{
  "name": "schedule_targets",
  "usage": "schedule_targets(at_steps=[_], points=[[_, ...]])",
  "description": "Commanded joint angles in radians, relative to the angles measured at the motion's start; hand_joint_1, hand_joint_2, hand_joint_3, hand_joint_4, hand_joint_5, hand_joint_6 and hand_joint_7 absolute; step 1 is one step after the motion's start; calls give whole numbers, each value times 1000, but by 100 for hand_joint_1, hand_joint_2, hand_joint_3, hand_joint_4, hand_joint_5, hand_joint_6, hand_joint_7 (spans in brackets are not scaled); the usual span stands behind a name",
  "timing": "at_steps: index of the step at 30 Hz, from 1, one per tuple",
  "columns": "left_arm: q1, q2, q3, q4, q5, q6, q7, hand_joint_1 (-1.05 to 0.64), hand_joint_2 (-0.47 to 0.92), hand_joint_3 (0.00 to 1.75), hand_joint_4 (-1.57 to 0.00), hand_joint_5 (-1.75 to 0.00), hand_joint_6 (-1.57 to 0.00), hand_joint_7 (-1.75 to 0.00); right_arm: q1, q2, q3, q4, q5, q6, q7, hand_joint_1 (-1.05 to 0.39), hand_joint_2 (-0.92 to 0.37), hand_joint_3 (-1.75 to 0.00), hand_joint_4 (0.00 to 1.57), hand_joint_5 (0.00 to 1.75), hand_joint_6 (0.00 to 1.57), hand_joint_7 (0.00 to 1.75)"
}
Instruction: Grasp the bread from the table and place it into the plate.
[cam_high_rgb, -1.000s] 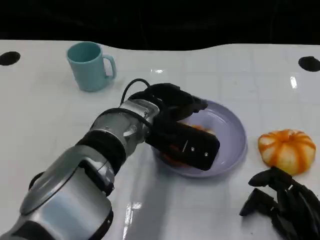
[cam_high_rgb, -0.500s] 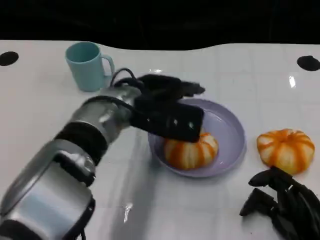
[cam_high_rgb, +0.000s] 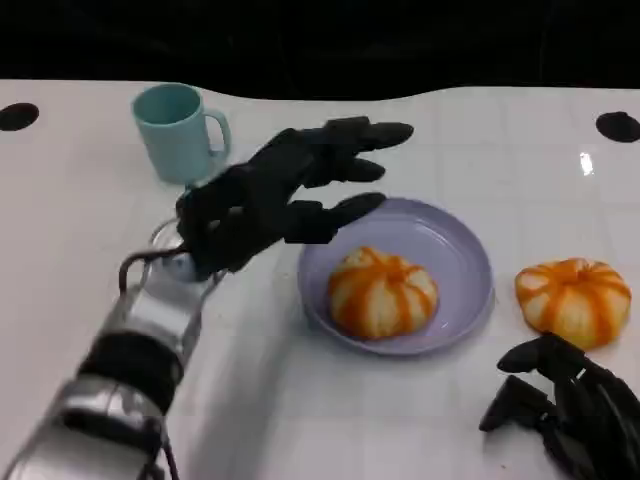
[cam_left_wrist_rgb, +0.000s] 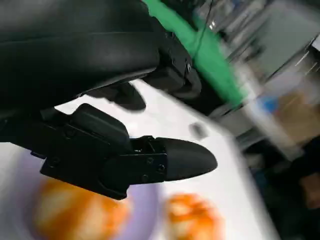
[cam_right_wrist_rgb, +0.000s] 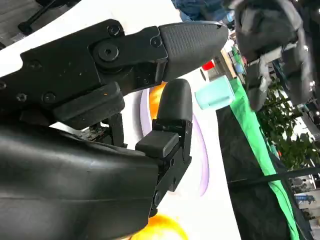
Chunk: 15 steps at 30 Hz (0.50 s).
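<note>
Head view: round, orange-striped bread (cam_high_rgb: 383, 291) rests in smooth lavender plate (cam_high_rgb: 462, 262); my left hand (cam_high_rgb: 268, 195), fingers now spread empty, has withdrawn toward 10 o'clock.

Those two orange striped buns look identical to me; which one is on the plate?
The bread near the left hand lies in the purple plate; the other bun sits on the table.

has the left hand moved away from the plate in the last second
Yes. The left hand, which was down over the plate, has pulled back toward the teal mug, leaving the bread in the plate.
</note>
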Motion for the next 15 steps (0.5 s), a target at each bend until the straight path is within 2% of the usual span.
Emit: schedule_targets(at_steps=[1, 3, 4, 9, 10, 11, 12, 15], points=[[140, -33, 121, -171, -258, 160, -150, -62, 92, 40, -74, -120, -89, -41, 5, -14, -5, 3, 3, -4, 2, -53, -92, -26, 63, 151, 59, 121], [190, -36, 141, -245, -320, 245, -187, -61, 92, 38, -72, -126, -90, -43, 5, -14, -5, 3, 4, -5, 4, -53, -92, -26, 63, 151, 59, 121], [217, -37, 150, -280, -351, 286, -203, -64, 92, 40, -69, -155, -80, -84, 5, -14, -5, 3, 4, -6, 5, -53, -92, -26, 63, 152, 58, 122], [268, -38, 167, -381, -382, 393, -217, -64, 92, 40, -68, -159, -77, -94, 5, -14, -5, 4, 4, -7, 7, -53, -92, -26, 63, 152, 58, 122], [346, -39, 191, -451, -484, 507, -266, -64, 92, 40, -68, -159, -76, -94, 5, -14, -4, 5, -1, -12, 2, -53, -92, -26, 63, 153, 58, 122], [406, -39, 208, -507, -562, 596, -301, -59, 92, 39, -71, -168, -69, -127, 4, -13, -3, 6, -4, -15, -1, -52, -92, -27, 63, 153, 58, 122], [448, -38, 220, -551, -617, 663, -324, -58, 92, 39, -71, -171, -65, -140, 4, -13, -3, 6, -6, -18, -3, -52, -92, -27, 63, 153, 58, 122], [575, -50, 234, -714, -677, 784, -244, -55, 92, 33, -79, -174, -68, -158, 7, -7, -2, 0, -8, -19, -13, -52, -92, -26, 64, 153, 59, 123]])
